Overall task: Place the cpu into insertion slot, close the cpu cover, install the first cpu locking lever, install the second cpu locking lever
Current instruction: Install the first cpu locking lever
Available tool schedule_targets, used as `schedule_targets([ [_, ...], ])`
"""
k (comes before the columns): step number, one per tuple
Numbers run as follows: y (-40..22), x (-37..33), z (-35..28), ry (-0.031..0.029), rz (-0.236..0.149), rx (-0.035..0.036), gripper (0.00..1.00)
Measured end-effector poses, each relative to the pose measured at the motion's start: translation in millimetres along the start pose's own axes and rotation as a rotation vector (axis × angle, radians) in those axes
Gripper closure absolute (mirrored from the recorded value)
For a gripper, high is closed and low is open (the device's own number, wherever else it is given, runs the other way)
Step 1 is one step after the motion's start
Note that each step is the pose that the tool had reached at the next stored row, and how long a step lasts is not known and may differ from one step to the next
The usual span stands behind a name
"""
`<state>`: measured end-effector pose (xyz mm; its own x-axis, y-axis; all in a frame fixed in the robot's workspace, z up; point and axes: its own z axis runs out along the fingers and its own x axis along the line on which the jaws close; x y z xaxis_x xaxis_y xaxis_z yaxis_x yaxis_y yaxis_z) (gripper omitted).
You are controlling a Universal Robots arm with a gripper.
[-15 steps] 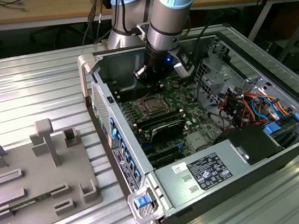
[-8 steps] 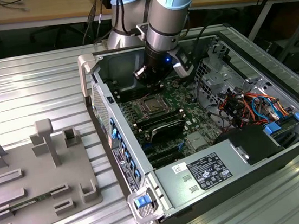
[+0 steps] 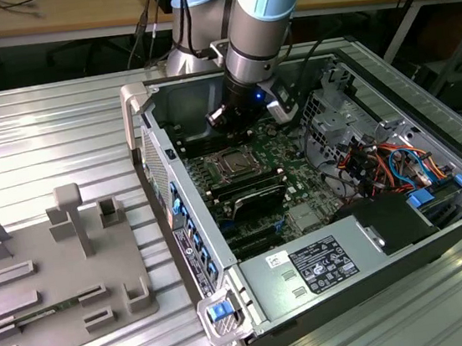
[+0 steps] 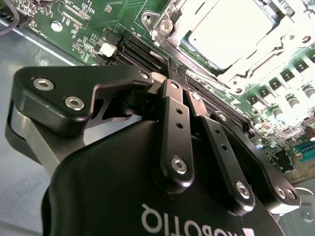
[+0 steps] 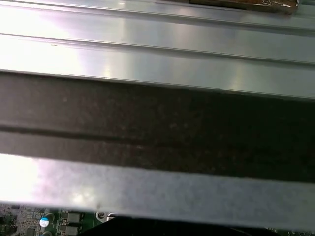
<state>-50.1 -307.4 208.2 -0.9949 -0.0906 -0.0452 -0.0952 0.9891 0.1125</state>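
Arm: Universal Robots arm reaches down into the open computer case, over the far part of the motherboard.
Gripper: in the second wrist view the gripper has its two black fingers pressed together at the tips, and nothing can be seen between them.
Gripper position: tips sit over the long black memory slots, just beside the socket and not touching the cover.
Cpu: the cpu lies flat inside the insertion slot with its silver-grey top facing up.
Cpu cover: the cpu cover is down, its silvery frame lying around the chip's top.
Locking levers: cannot tell how they stand.
Case: lies on its side on the ribbed aluminium table, with the power supply at its near end.
Fixture: grey holder plate on the table at the exterior view's left, well apart from the case.
First wrist view: bright metal ribs and a dark band, with a strip of green board along one edge.
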Motion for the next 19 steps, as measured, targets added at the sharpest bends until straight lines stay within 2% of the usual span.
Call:
schedule_targets([
  [6, -0.4, -3.4, 1.0, -0.0003, 0.000, -0.0001, 0.89],
  [19, -0.6, -3.4, 2.7, -0.0002, 0.000, -0.0001, 0.89],
])
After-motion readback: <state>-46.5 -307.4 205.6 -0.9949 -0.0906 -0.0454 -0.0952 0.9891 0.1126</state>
